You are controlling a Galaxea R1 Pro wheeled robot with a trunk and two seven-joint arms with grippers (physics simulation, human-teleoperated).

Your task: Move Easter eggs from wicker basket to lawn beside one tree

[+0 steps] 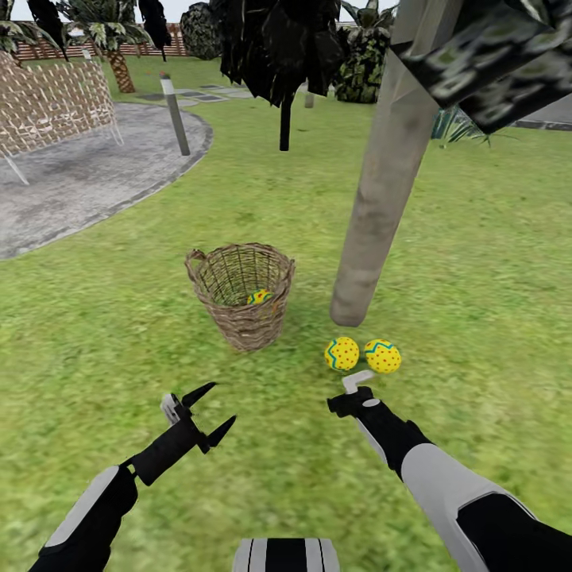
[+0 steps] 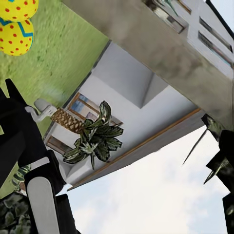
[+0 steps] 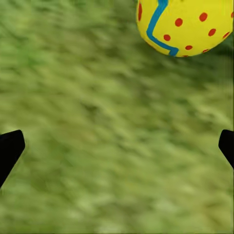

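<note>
The wicker basket (image 1: 241, 295) stands upright on the lawn (image 1: 119, 334), with one Easter egg (image 1: 260, 297) showing inside it. Two more yellow eggs (image 1: 342, 353) (image 1: 383, 356) lie side by side on the grass at the foot of the tree's pale trunk (image 1: 381, 183). My right gripper (image 1: 352, 391) hovers just in front of those two eggs, open and empty. The right wrist view shows an egg (image 3: 185, 24) beyond the spread fingertips (image 3: 9, 148) over grass. My left gripper (image 1: 202, 415) is open and empty, in front of the basket. The left wrist view catches both eggs (image 2: 15, 29) and the trunk (image 2: 161, 53).
A grey round patio (image 1: 87, 175) with a woven bench (image 1: 48, 103) and a short post (image 1: 175, 115) lies at the far left. A thin black-trunked tree (image 1: 284, 119) stands behind the basket. A palm (image 1: 119, 67) and a fence are farther back.
</note>
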